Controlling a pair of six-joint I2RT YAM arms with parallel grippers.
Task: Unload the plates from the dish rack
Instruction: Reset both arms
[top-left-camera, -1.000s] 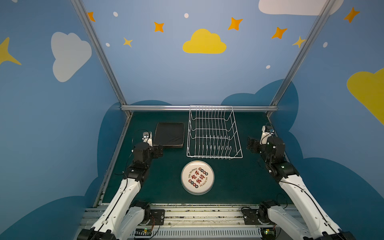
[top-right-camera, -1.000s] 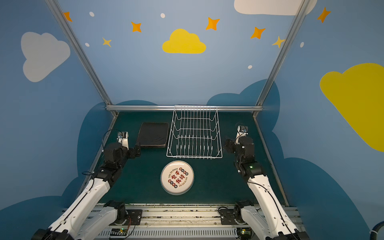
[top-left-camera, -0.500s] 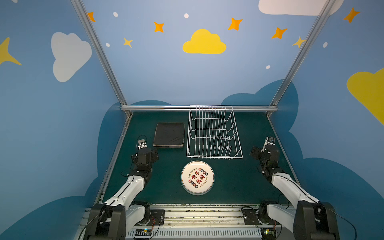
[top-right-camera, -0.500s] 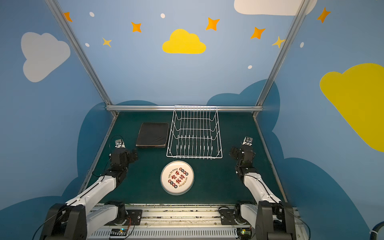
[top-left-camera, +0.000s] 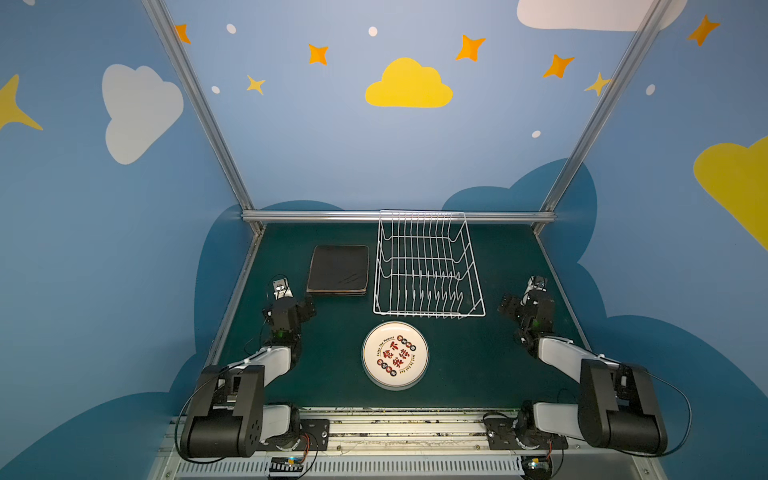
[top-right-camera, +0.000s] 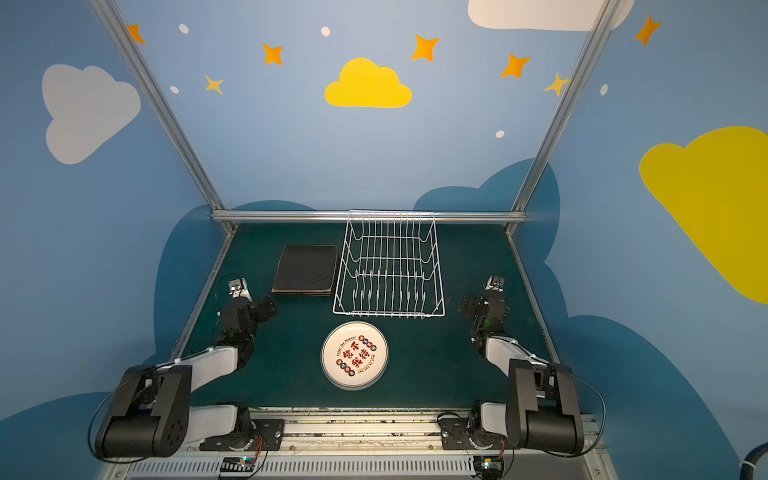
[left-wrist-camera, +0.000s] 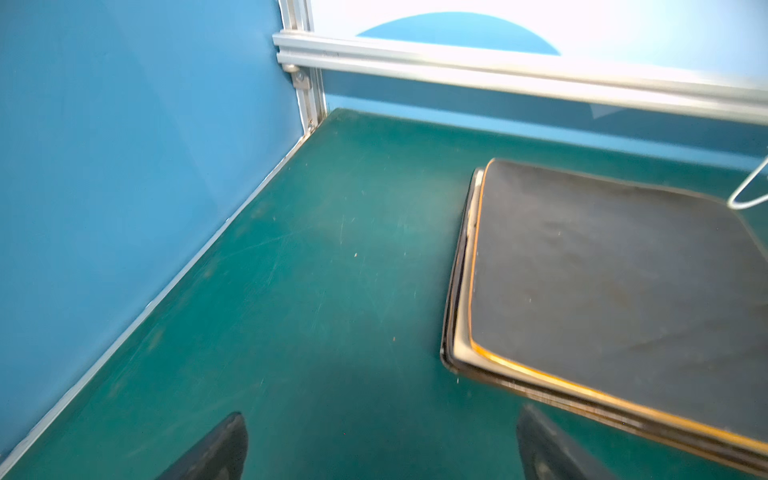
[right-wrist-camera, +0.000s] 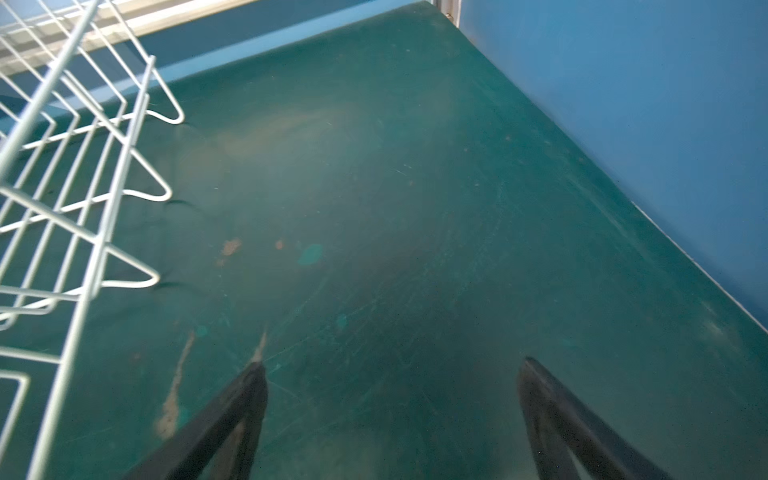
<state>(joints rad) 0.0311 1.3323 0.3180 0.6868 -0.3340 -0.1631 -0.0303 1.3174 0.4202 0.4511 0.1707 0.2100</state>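
Both claws gape wide and grip nothing: the left claw (top-left-camera: 306, 308) sits at centre-left in both top views, the right claw (top-left-camera: 509, 305) at centre-right, each low over the scuffed green tabletop (top-left-camera: 478, 374). Just above the left claw in frame lies a flat stack of rounded-square plates (top-left-camera: 338, 270), matte black with thin gold edging. Between the claws stands the white wire dish rack (top-left-camera: 428, 257), empty, its sloped side near the right claw. Below it, at lower centre, rest glossy round white plates (top-left-camera: 395, 355) with red print.

Green table (top-left-camera: 478, 370) bears rack (top-left-camera: 428, 266), square plates (top-left-camera: 338, 270), round plate (top-left-camera: 395, 355).
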